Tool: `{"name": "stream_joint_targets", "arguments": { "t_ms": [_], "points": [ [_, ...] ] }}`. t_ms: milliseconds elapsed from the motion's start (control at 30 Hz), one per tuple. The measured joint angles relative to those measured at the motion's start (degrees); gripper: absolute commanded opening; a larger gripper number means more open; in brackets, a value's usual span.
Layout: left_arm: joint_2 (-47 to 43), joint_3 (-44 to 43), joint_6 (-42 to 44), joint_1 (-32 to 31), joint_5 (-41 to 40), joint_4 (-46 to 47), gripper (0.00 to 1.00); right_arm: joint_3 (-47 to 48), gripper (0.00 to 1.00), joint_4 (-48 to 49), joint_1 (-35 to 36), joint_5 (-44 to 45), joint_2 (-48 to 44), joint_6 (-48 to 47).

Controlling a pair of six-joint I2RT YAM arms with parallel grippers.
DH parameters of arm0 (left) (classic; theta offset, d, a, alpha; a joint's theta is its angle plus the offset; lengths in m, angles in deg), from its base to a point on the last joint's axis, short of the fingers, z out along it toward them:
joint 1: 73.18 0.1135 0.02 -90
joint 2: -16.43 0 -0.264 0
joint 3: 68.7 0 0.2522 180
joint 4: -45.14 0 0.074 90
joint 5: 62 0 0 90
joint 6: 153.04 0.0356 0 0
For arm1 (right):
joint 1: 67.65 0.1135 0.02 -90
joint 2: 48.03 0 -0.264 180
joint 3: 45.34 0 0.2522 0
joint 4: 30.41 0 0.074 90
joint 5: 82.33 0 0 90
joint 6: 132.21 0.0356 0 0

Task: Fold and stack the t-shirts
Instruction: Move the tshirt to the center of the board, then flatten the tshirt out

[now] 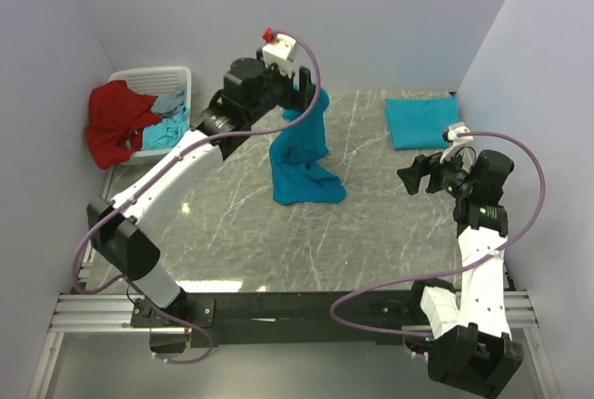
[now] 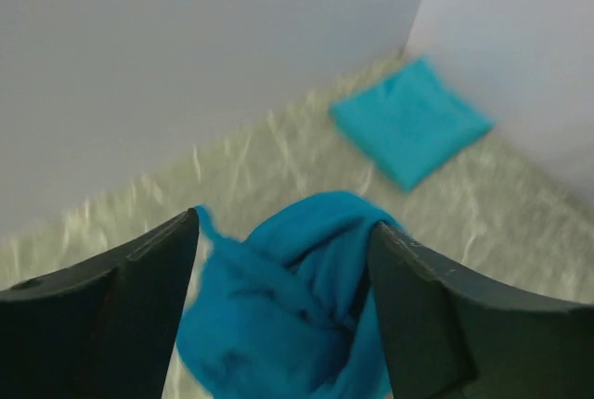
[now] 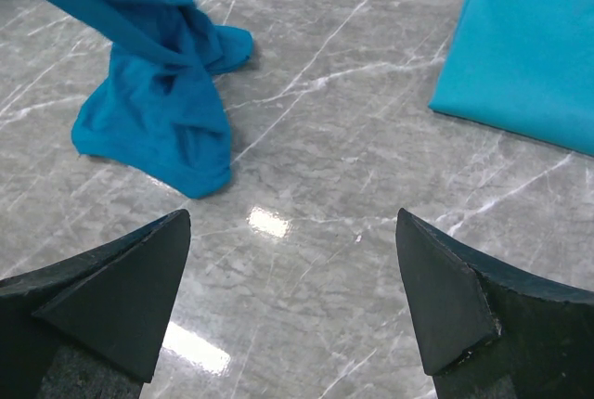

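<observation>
Dropping from the left claw (image 1: 304, 93), opening to let go of bunched cloth: teal t-shirt (image 1: 302, 153), lower end pooled on the table (image 1: 371, 232) centre-back, probably lifted to shake out for spreading. Right claw (image 1: 418, 174) released, empty, held aside near the folded t-shirt (image 1: 422, 122) at the far right, likely waiting to catch a corner.

Grey marble-look table (image 1: 390, 223), glossy, white veins. 1 folded teal shirt (image 1: 423, 122) lies flat on it, just beyond R gripper (image 1: 408, 176), by the far wall. 1 loose teal shirt (image 1: 302, 172) has its lower end bunched on the top, below L gripper (image 1: 306, 93). White basket (image 1: 176, 76) left of L gripper: on the top or beside it, can't tell.
</observation>
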Motion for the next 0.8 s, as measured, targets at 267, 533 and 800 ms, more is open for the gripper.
{"name": "stream_joint_targets", "arguments": {
  "t_ms": [267,533,800],
  "points": [
    [-2.1,14.0,-4.0,9.5,-0.2,-5.4,0.85,0.3,0.96,-4.3,0.1,-6.5,3.3,-5.5],
    [-17.5,32.6,2.1,9.2,7.1,-6.7,1.00,0.4,0.96,-6.7,1.9,-9.4,4.9,-9.3],
    [-24.3,40.4,5.0,7.5,6.7,-7.6,0.99,0.4,0.96,-7.8,3.5,-9.7,7.0,-12.3]
  ]
}}
